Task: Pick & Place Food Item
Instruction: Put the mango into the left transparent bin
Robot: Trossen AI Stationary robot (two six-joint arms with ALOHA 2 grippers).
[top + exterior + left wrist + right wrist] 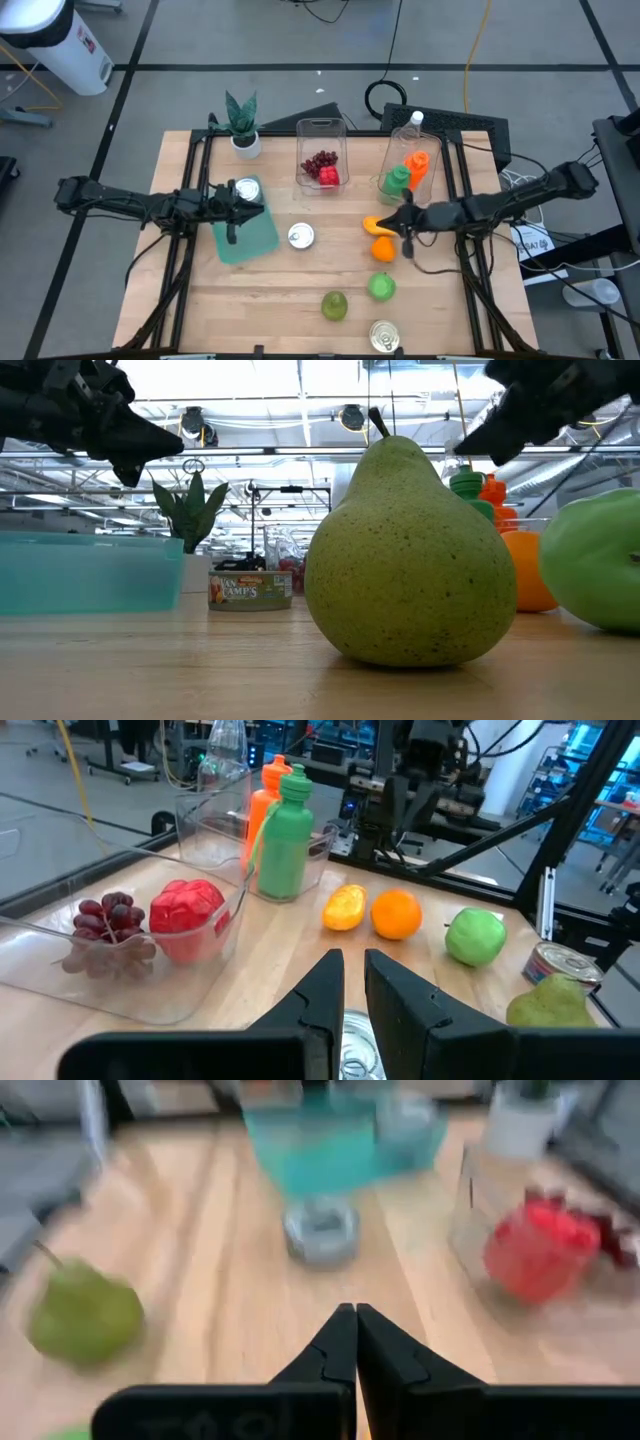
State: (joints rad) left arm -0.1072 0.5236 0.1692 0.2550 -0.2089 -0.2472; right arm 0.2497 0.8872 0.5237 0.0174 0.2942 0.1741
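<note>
A: How do the jaws of the left gripper (pixel 233 236) stand?

B: Slightly open, with nothing between them. The gripper hangs above the teal plastic bin (pixel 247 232) at the left of the wooden desk (pixel 280 290), beside a silver tin can (pixel 245 190) at the bin's far end.

A: And the right gripper (pixel 407 243)?

B: Its jaws are pressed together and empty as well. It hovers right of centre, just beside the round orange fruit (pixel 383 250) and the yellow-orange curved fruit (pixel 375 227).

A: Where does the rest of the food lie?

B: A shiny green apple (pixel 381 287) sits nearer than the orange, and a speckled green pear (pixel 334 305) stands upright to its left. Far centre, a clear plastic container (pixel 321 152) holds dark red grapes (pixel 319 161) and a red pepper-like piece (pixel 329 177).

A: Anything else on the desk?

B: A second clear container (pixel 412 155) at the far right holds a green bottle (pixel 396 180), an orange bottle (pixel 417 165) and a clear bottle with a white cap (pixel 415 124). One sealed tin (pixel 301 236) sits mid-desk, another can (pixel 384 336) at the near edge, and a small potted plant in a white pot (pixel 243 125) at the far left.
</note>
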